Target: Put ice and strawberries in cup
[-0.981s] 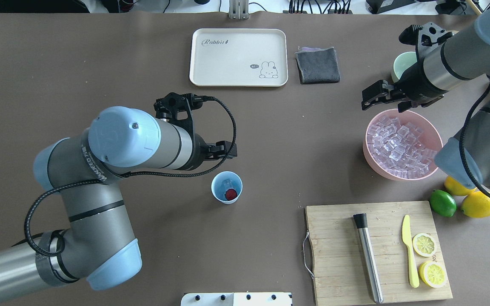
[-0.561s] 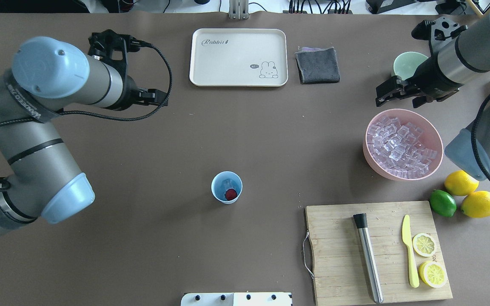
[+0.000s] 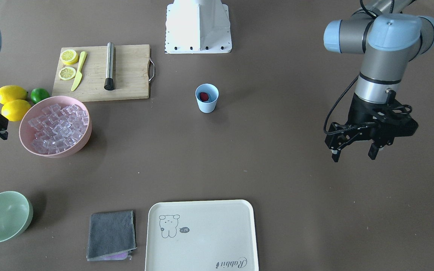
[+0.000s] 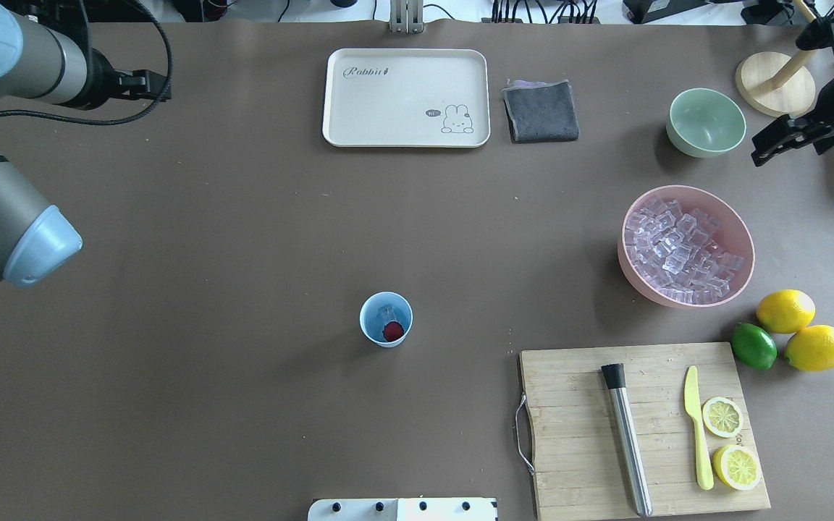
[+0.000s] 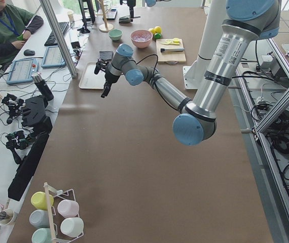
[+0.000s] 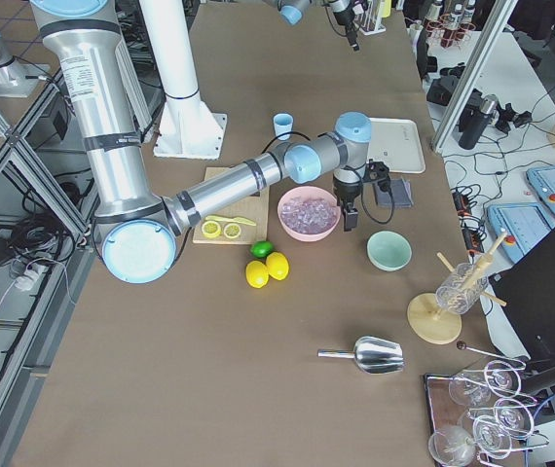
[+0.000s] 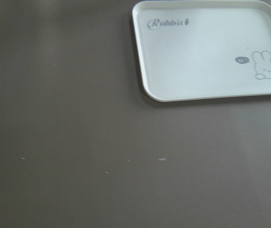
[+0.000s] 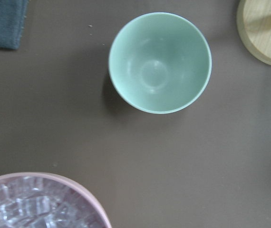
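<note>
The light blue cup (image 4: 386,319) stands upright mid-table, also seen from the front (image 3: 206,98). Inside it lie a red strawberry (image 4: 393,331) and a clear piece of ice (image 4: 386,312). More ice (image 4: 681,250) fills the pink bowl (image 4: 641,286) at the right. My left gripper (image 3: 352,155) (image 4: 155,84) hangs open and empty over bare table, far to the left of the cup. My right gripper (image 4: 786,152) is open and empty at the right edge, just right of the pale green bowl (image 4: 705,121).
A cream tray (image 4: 388,108) and a folded grey cloth (image 4: 540,110) lie at the far side. A cutting board (image 4: 569,420) at the near right carries a muddler, a yellow knife and lemon halves. Two lemons and a lime (image 4: 754,346) sit beside it. A wooden stand (image 4: 775,94) is at the far right.
My left arm has drawn back from beside the cup to the far left corner. My right arm has pulled away from the pink bowl toward the right edge. The cup's contents are unchanged.
</note>
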`<act>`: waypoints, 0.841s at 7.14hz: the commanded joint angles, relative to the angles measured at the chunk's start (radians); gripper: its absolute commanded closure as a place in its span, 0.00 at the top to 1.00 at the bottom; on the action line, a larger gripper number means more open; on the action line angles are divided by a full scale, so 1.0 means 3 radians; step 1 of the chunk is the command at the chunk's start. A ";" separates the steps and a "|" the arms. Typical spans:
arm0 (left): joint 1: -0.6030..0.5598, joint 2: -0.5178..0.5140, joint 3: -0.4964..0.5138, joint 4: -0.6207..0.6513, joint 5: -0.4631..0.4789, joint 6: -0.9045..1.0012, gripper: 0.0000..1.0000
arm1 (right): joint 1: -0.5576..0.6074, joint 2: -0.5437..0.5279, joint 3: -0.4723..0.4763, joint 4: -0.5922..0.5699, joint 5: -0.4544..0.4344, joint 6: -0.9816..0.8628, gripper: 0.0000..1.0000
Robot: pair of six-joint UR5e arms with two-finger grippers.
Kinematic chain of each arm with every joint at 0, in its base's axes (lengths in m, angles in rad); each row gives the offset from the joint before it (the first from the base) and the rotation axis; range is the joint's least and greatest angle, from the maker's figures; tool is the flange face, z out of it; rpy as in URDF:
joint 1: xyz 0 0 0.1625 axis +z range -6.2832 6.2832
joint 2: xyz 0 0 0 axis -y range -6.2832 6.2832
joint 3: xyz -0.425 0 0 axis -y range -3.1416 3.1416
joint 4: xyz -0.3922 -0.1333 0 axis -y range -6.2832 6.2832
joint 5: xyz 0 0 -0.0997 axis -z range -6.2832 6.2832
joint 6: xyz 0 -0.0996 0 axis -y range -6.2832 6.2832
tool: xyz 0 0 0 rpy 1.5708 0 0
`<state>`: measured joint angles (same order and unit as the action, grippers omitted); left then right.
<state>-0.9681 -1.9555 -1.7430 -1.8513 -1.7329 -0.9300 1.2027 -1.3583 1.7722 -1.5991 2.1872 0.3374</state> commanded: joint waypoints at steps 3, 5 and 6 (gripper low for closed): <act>-0.0784 0.0570 0.0170 0.0050 -0.0612 0.1175 0.98 | 0.0592 -0.0268 -0.0472 0.0018 0.0119 -0.0992 1.00; -0.1322 0.0937 0.0329 0.0000 -0.1278 0.1901 0.98 | 0.0801 -0.0390 -0.0467 0.0018 0.0291 -0.0997 1.00; -0.1541 0.1117 0.0318 0.0004 -0.1487 0.2076 0.98 | 0.0878 -0.0437 -0.0467 0.0018 0.0378 -0.0982 1.00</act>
<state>-1.3452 -1.6910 -1.6512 -1.8474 -2.0922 -0.3962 1.4332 -1.4682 1.6325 -1.5938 2.2678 0.0411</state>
